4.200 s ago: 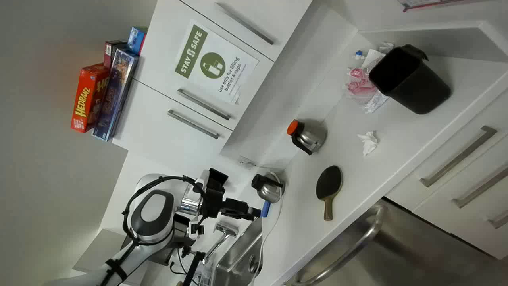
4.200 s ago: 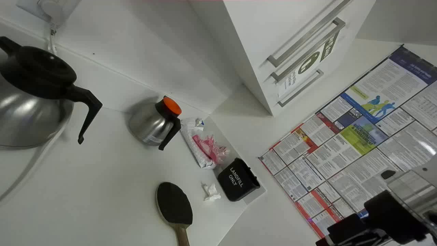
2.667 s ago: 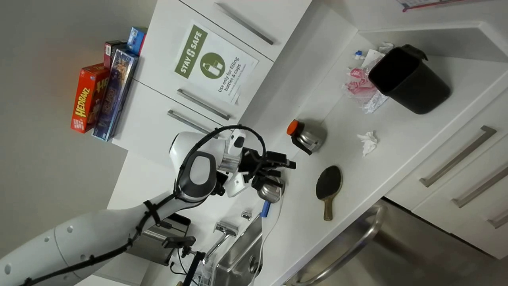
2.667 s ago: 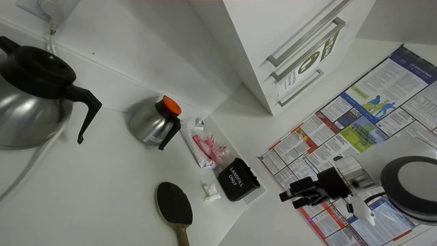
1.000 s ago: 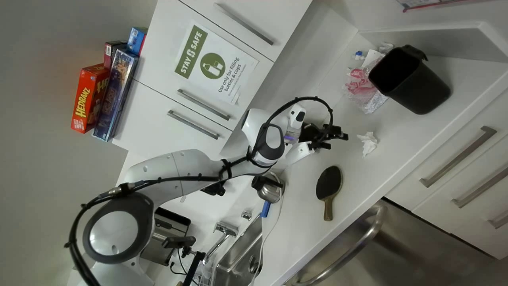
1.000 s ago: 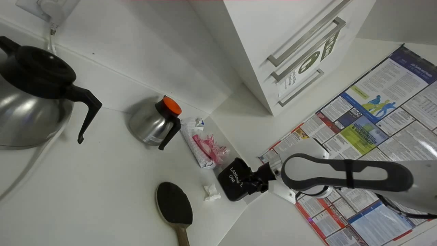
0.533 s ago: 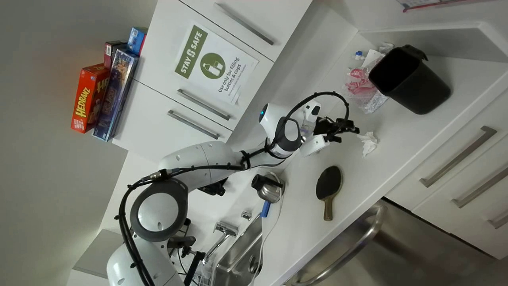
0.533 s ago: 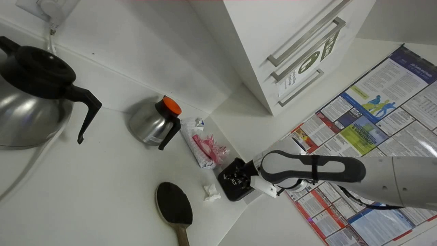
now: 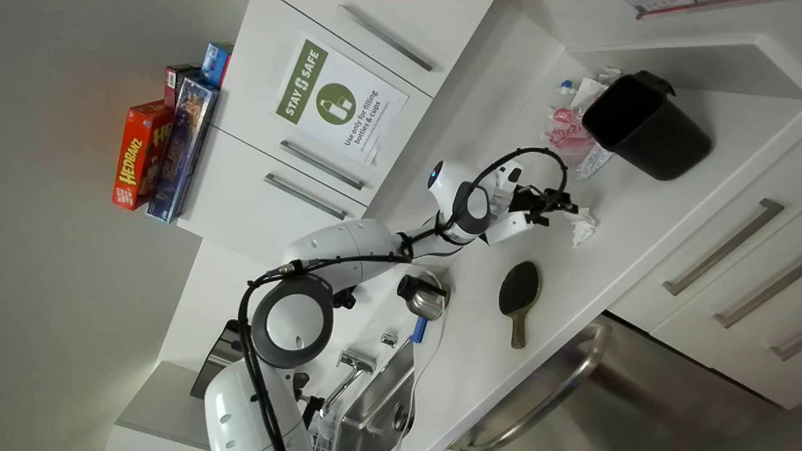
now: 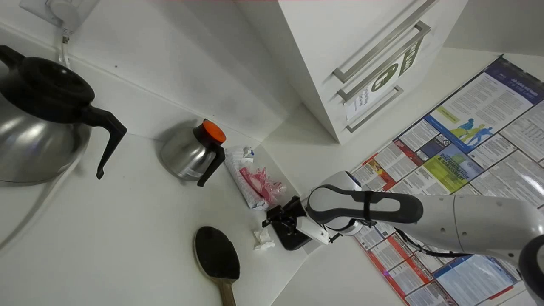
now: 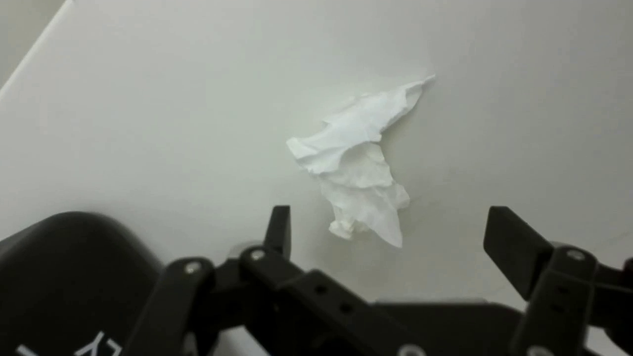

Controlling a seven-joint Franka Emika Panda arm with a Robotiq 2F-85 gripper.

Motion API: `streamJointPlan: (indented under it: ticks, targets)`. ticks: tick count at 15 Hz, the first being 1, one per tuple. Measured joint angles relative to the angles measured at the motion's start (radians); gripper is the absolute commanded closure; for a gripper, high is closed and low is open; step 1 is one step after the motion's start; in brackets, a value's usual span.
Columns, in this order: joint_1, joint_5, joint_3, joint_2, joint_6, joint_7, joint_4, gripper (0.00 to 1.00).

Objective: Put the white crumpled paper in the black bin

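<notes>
The white crumpled paper (image 9: 584,228) lies on the white counter, also seen in an exterior view (image 10: 264,240) and in the wrist view (image 11: 353,158). The black bin (image 9: 667,141) stands upright near the counter's end wall, its mouth visible and dark inside. The arm partly covers the bin (image 10: 293,243) in an exterior view; part of it shows at the lower left of the wrist view (image 11: 74,267). My gripper (image 9: 559,215) is open and empty, its fingers wide apart. In the wrist view the gripper (image 11: 389,231) is above the counter, the paper's near end showing between its fingers.
A table tennis paddle (image 9: 520,289) lies on the counter. A steel carafe with an orange lid (image 10: 189,153) and a larger carafe (image 10: 42,140) stand along the back. A pink and white plastic bag (image 10: 261,187) lies beside the bin. The counter edge (image 11: 37,44) shows at upper left.
The arm has swung from the sink end along the counter, and the gripper is now close to the paper. The paper and the bin have not moved.
</notes>
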Motion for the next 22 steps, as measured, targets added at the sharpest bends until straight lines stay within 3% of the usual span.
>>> streamJointPlan:
  ticks: [22]
  targets:
    - [-0.002, 0.001, -0.009, 0.069, -0.236, 0.000, 0.161, 0.00]
